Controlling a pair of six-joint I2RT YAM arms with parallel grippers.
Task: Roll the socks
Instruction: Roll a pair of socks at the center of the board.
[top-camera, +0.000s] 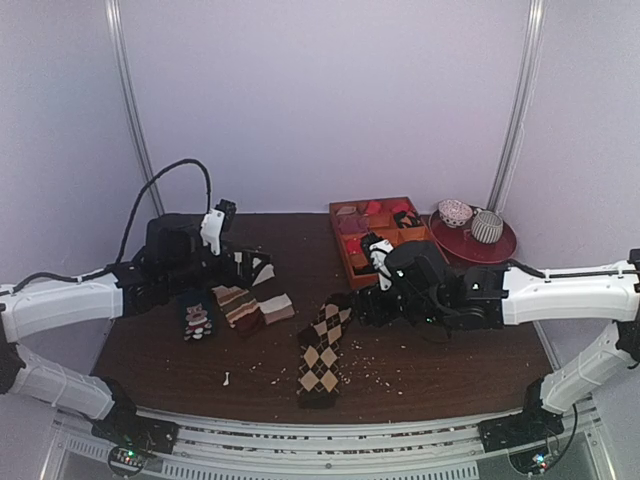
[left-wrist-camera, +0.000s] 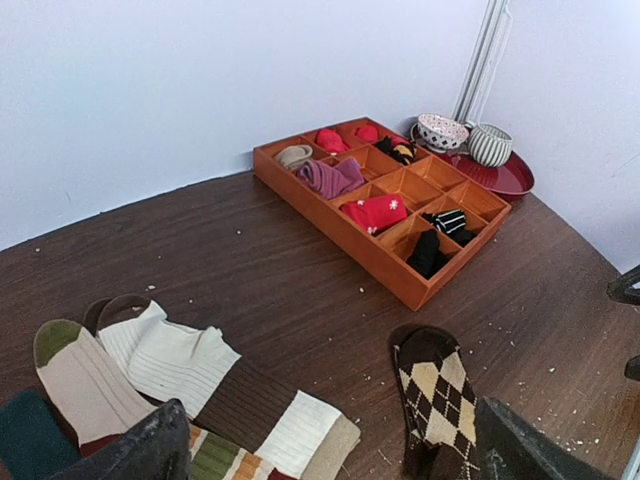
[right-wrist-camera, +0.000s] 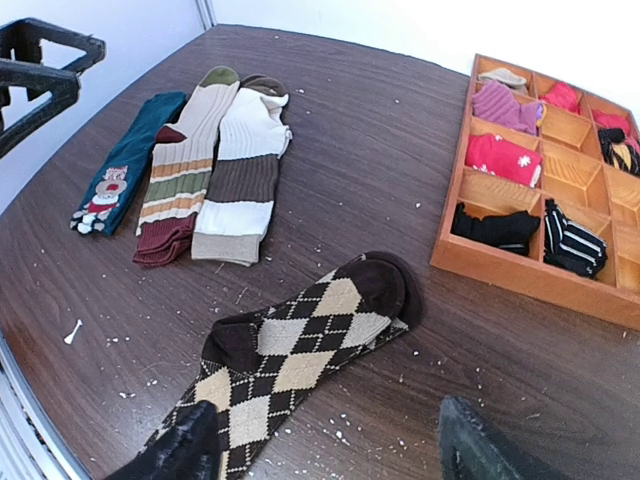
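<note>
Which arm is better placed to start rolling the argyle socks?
The right. The right gripper hangs open directly over the argyle socks. The left gripper sits over the striped socks, with the argyle socks off to one side.

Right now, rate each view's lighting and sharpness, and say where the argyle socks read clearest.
Top external: dim and purple-tinted, the table nearly black, the argyle socks small and soft. Left wrist: brighter, the table's far edge bowed by the lens, socks cropped at the bottom. Right wrist: evenly lit, diamonds crisp, clearest.
</note>
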